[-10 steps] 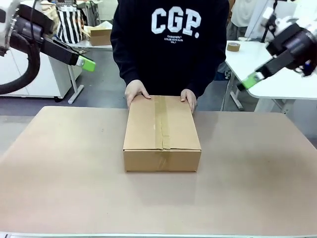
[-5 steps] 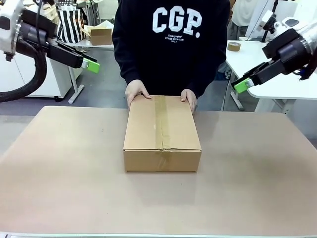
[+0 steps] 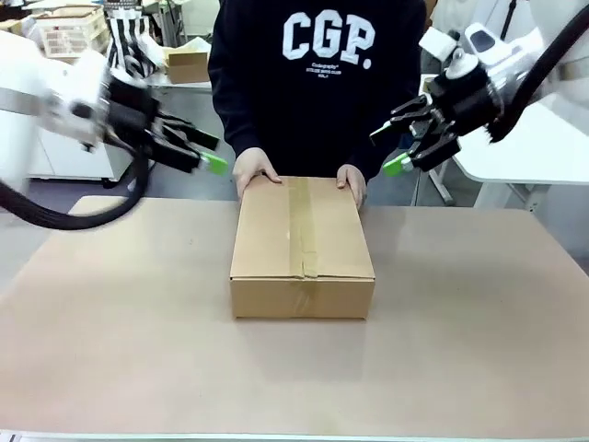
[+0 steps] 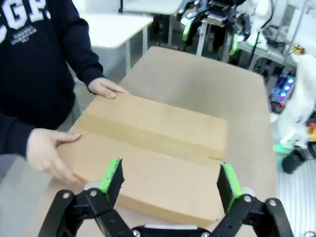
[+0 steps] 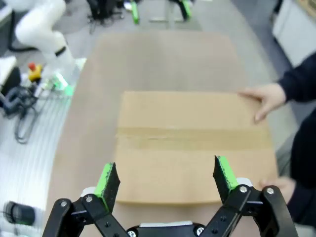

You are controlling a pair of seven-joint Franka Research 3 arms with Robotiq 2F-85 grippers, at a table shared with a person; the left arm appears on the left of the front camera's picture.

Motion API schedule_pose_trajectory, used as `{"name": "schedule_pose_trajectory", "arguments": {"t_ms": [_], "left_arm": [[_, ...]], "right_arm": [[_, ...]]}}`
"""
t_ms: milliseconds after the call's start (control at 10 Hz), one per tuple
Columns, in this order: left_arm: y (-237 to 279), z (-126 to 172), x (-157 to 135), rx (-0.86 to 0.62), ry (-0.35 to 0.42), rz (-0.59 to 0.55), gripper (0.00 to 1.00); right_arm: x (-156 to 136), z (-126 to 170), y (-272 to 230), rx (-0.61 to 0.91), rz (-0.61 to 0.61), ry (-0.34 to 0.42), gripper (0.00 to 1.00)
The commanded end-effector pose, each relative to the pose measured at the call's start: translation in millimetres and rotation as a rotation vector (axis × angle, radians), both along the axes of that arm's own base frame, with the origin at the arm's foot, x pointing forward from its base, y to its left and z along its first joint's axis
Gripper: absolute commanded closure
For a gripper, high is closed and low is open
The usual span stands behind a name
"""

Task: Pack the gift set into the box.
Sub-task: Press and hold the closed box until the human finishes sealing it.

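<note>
The box [image 3: 302, 247] lies closed at the table's middle, tape along its centre seam. A person's hands [image 3: 255, 171] rest on its two far corners. The gift set is out of view. My left gripper [image 3: 212, 153] hangs open above the table, just left of the box's far left corner. My right gripper [image 3: 385, 153] is open just right of the far right corner. In the left wrist view, the open gripper [image 4: 170, 177] looks down on the box [image 4: 153, 143] and the hands [image 4: 47, 153]. From the right wrist, the open gripper [image 5: 166, 181] frames the box [image 5: 192, 148], with one hand [image 5: 264, 98] at its corner.
A white table [image 3: 552, 147] stands behind on the right. At the back left there are a small brown carton [image 3: 187, 64], a striped bag [image 3: 129, 46] and a white lattice basket [image 3: 64, 28]. Bare brown tabletop [image 3: 120, 313] surrounds the box.
Both arms have swung inward and down, from high at the picture's sides to either side of the box's far end. The box and the person's hands have not moved.
</note>
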State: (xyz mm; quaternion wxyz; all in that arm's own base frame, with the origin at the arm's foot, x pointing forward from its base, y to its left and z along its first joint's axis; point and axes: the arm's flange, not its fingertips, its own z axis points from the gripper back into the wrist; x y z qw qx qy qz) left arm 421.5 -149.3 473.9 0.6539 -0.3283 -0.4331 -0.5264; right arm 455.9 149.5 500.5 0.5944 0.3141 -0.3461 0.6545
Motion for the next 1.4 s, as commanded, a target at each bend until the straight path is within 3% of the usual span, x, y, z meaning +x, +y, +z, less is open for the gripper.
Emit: {"name": "schedule_pose_trajectory", "arguments": {"t_ms": [0, 200, 300, 400, 500, 600, 700, 900, 1100, 1300], "left_arm": [[-5.7, -39.1, 25.8, -0.038, -0.078, -0.048, 0.0], [-31.0, -64.1, 25.8, 0.087, -0.108, -0.125, 0.0], [-44.2, -71.4, 29.7, 0.071, -0.056, -0.215, 0.0], [-53.2, -75.7, 38.3, 0.12, 0.126, -0.222, 0.0], [-32.3, -77.2, 23.9, 0.059, -0.066, -0.145, 0.0], [-32.3, -77.2, 23.9, 0.059, -0.066, -0.145, 0.0], [-50.3, -87.6, 26.8, 0.087, 0.009, -0.189, 0.0], [-69.6, -102.1, 32.1, 0.206, -0.048, -0.195, 0.0], [-76.8, -107.9, 29.8, 0.22, -0.113, -0.246, 0.0], [-81.8, -114.9, 31.6, 0.23, -0.141, -0.211, 0.0]], "right_arm": [[33.4, -39.3, 11.0, 0.087, 0.099, -0.053, 0.0], [53.3, -81.3, 41.5, 0.071, 0.148, -0.058, 0.0], [57.4, -97.5, 48.7, 0.068, 0.127, -0.044, 0.0], [40.1, -76.8, 27.9, 0.049, 0.131, -0.041, 0.0], [40.1, -76.8, 27.9, 0.049, 0.131, -0.041, 0.0], [50.1, -102.8, 42.5, 0.047, 0.151, -0.01, 0.0], [51.2, -105.9, 48.6, 0.007, 0.143, 0.008, 0.0], [58.4, -133.1, 60.3, 0.04, 0.124, 0.095, 0.0], [50.9, -146.6, 59.3, 0.016, 0.01, 0.087, 0.0], [46.2, -152.4, 58.8, -0.044, -0.056, 0.081, 0.0]]}}
